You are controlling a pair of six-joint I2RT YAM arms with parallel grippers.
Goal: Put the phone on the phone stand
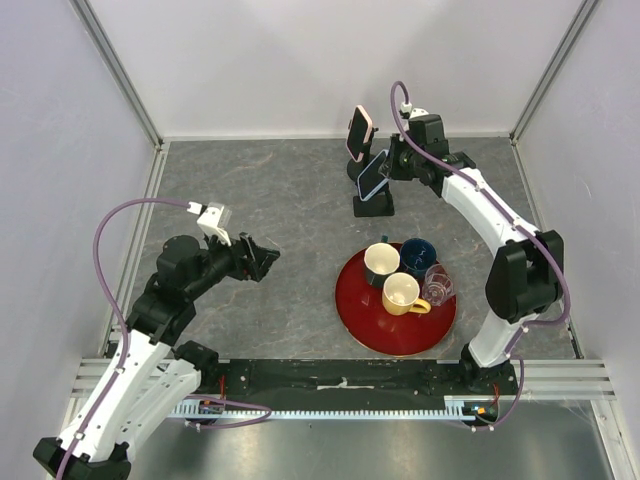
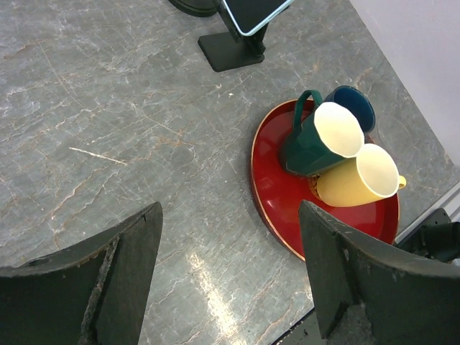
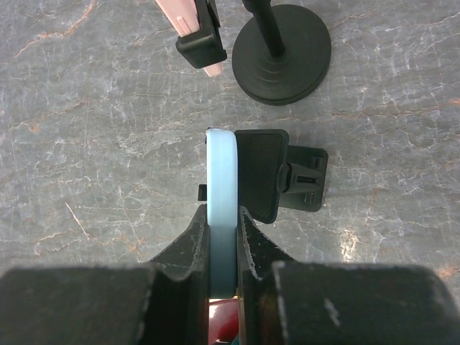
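A light-blue phone (image 1: 373, 176) leans against the black phone stand (image 1: 373, 206) at the back of the table. My right gripper (image 1: 392, 165) is shut on the phone's upper edge. In the right wrist view the phone (image 3: 221, 180) shows edge-on between my fingers (image 3: 188, 241), with its back against the stand's cradle (image 3: 262, 172). My right gripper (image 3: 223, 230) grips it on both faces. My left gripper (image 1: 262, 258) is open and empty above the table at left. The left wrist view shows the left gripper (image 2: 230, 273), the phone (image 2: 251, 11) and the stand base (image 2: 230, 52).
A pink phone (image 1: 360, 132) sits on a second stand with a round base (image 3: 284, 52) just behind. A red tray (image 1: 355, 315) near the front right carries a green cup (image 2: 316, 140), a yellow cup (image 2: 359, 176), a blue cup (image 1: 418, 255) and a glass (image 1: 437, 283).
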